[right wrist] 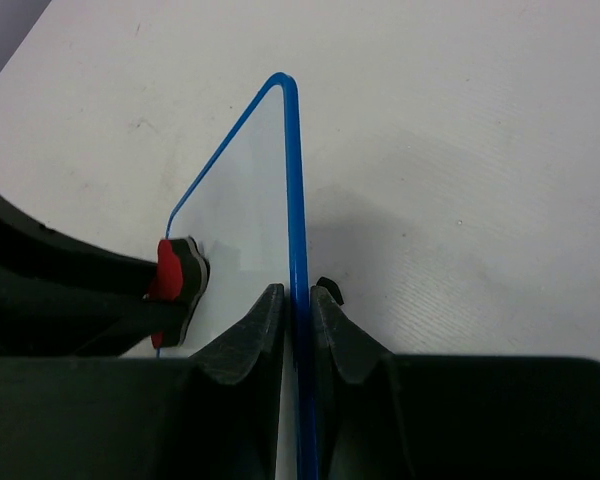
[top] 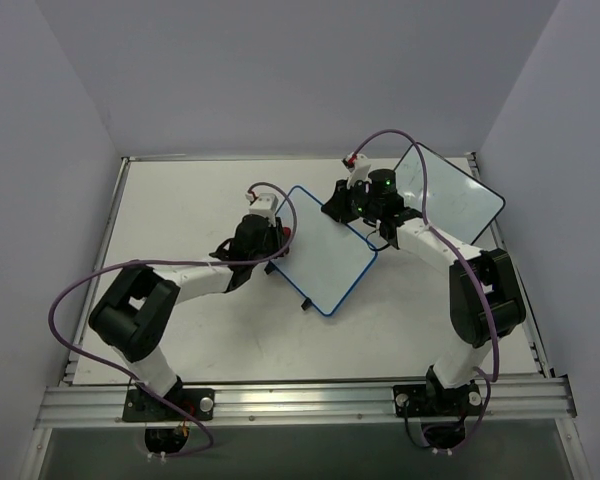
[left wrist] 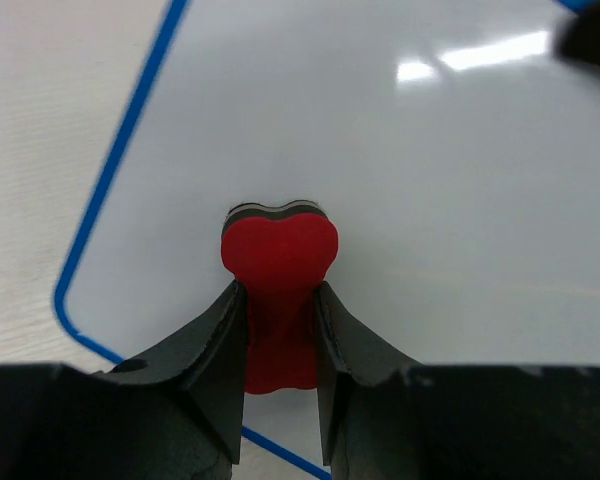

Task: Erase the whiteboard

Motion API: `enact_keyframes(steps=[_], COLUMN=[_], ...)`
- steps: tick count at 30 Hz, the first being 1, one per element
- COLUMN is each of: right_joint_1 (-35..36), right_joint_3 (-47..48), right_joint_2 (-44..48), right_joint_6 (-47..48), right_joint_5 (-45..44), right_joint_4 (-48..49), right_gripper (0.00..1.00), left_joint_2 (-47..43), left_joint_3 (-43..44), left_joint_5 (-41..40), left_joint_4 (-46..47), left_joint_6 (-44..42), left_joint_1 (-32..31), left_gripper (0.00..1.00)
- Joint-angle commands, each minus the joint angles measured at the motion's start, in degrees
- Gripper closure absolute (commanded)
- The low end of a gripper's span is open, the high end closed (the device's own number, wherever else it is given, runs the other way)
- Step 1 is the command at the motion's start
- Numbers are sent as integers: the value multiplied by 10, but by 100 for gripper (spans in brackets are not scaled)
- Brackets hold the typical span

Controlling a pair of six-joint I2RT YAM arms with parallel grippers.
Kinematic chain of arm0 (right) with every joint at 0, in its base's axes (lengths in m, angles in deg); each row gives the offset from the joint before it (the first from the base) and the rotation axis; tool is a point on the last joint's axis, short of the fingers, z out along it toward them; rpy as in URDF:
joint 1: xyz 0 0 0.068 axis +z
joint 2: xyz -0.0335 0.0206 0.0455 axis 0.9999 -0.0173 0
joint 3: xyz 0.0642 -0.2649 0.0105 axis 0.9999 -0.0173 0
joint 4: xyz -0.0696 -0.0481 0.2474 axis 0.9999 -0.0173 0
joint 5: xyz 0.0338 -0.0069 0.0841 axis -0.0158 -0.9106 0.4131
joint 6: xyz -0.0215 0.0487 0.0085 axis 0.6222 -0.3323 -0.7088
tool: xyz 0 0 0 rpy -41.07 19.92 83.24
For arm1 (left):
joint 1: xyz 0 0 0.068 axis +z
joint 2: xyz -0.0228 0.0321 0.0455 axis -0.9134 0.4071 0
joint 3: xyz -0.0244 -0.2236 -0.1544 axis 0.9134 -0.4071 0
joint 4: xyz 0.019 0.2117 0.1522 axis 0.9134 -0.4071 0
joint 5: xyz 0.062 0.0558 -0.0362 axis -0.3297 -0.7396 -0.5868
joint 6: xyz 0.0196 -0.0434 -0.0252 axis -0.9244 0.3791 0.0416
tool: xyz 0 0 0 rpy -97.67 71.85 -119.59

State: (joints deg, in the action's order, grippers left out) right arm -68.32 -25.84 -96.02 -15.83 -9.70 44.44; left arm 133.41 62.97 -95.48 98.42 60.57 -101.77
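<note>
A blue-framed whiteboard [top: 325,250] is held tilted above the table's middle. My right gripper [right wrist: 299,300] is shut on its blue edge [right wrist: 298,200] partway along the far right side. My left gripper [left wrist: 278,300] is shut on a red eraser [left wrist: 278,260] with a grey-black felt face, pressed against the board's white surface [left wrist: 400,180] near its left edge. The eraser also shows in the right wrist view [right wrist: 177,280] and in the top view [top: 283,236]. No marks show on the visible part of the board.
A second whiteboard with a dark frame [top: 450,195] lies at the table's back right. The white table [top: 180,200] has raised rails along its sides. A small black piece [right wrist: 329,291] shows just behind the right finger.
</note>
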Motion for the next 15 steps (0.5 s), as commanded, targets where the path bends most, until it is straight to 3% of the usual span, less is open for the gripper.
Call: enact_keyframes(steps=[1,7,15], right_joint_1=[35,35,36], right_joint_3=[-2,-3,-4], right_joint_2=[-20,-17,-15], right_joint_6=[0,-1,0], right_joint_5=[48,47,47], right_joint_4=[-54,-53,-54], right_gripper=[100,100,100], left_joint_2=[-1,4,2], left_joint_3=[1,8,4], left_joint_5=[28,11,-9], left_joint_4=[44,42,4], left_joint_6=[-12,-17,-11], left_joint_1=[-69,-111,-67], left_gripper=[98,98,98])
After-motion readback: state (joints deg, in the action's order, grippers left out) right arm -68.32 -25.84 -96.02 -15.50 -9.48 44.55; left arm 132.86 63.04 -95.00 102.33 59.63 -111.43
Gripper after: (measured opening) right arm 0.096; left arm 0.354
